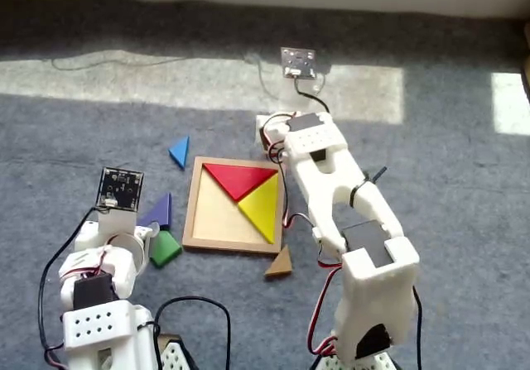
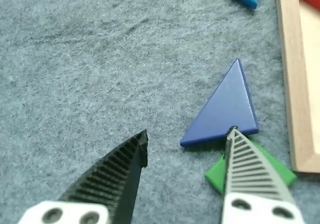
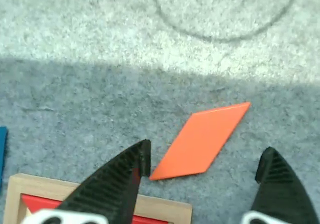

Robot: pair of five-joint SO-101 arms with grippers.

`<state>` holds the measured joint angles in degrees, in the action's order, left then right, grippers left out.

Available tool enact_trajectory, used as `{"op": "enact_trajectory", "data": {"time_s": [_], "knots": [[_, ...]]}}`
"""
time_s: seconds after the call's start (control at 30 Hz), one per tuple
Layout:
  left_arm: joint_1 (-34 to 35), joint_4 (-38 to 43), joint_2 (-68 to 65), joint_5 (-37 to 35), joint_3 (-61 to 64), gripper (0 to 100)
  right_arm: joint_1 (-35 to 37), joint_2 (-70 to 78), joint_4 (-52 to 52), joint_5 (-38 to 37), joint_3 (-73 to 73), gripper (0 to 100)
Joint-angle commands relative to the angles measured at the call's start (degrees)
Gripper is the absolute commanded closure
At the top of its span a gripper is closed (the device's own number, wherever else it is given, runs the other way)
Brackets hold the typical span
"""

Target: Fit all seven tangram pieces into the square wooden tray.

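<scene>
Square wooden tray (image 1: 217,218) holds the red triangle (image 1: 238,178) and yellow triangle (image 1: 262,204). Right gripper (image 3: 206,148), jaws spread, hovers over the orange parallelogram (image 3: 202,139) just outside the tray; left gripper (image 2: 188,132), also spread, hangs at the dark blue triangle (image 2: 225,108) beside the tray.

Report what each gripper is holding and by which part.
Nothing is held. The left gripper is open, its fingertips beside the dark blue triangle. The right gripper is open over the orange parallelogram, not closed on it.
</scene>
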<state>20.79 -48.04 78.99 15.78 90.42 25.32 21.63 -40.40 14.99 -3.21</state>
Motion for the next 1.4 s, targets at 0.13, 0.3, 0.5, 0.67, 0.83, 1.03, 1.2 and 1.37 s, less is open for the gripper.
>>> {"op": "enact_trajectory", "data": {"time_s": [0.13,0.3,0.5,0.67,0.83,1.03,1.2,1.37], "knots": [[-0.22,1.05,0.75,-0.53,-0.22,74,0.66,-1.10,1.27,0.44,2.68,67.3],[-0.22,0.97,0.75,-0.53,-0.22,74,0.66,-0.13,1.27,0.44,2.51,67.3],[-0.13,0.97,0.75,-0.53,-0.22,74,0.66,3.56,1.27,0.35,2.59,67.3],[-0.13,0.88,0.75,-0.53,-0.22,74,0.40,3.82,1.19,0.35,2.59,67.4],[-0.13,0.88,0.75,-0.44,-0.22,74,-0.92,3.82,1.01,-0.09,2.51,84.4],[-0.13,0.88,0.75,-0.44,-0.22,74,-2.24,3.47,-1.27,-7.21,2.86,98.9],[-0.13,0.88,0.75,-0.44,-0.13,74,-2.24,-0.31,-11.91,-7.91,4.97,99.2],[-0.13,0.97,0.75,-0.44,-0.13,74,-2.24,-11.30,-21.67,-14.24,6.02,99.2]]}}
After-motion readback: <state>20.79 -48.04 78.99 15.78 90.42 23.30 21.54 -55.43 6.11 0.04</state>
